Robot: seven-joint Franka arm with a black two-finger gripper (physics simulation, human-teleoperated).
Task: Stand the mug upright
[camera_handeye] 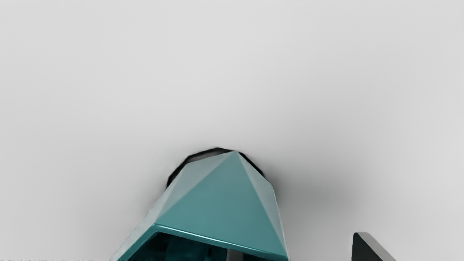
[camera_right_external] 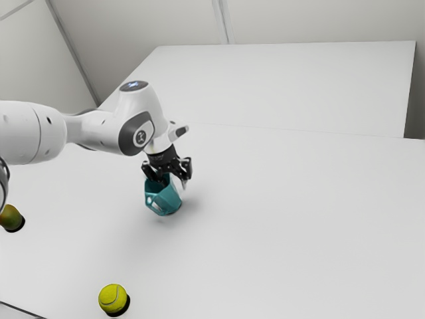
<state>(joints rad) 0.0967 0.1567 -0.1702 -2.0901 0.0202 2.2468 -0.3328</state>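
In the exterior view my gripper (camera_right_external: pixel 169 176) points down over the teal mug (camera_right_external: pixel 165 201), with its fingers parted at the mug's mouth. The faceted mug stands nearly upright on the table, its open rim up and slightly tilted, and its handle toward the exterior view's left. In the wrist view the mug (camera_handeye: pixel 217 206) shows its faceted outer wall and dark inside. The gripper (camera_handeye: pixel 297 253) is open there: one finger reaches inside the mug, the other stands outside, apart from the wall.
A yellow-green tennis ball (camera_right_external: pixel 113 299) lies on the white table (camera_right_external: pixel 299 232) near the exterior view's bottom edge. Another yellowish round object (camera_right_external: pixel 10 217) sits at the exterior view's left edge, near the arm's base.
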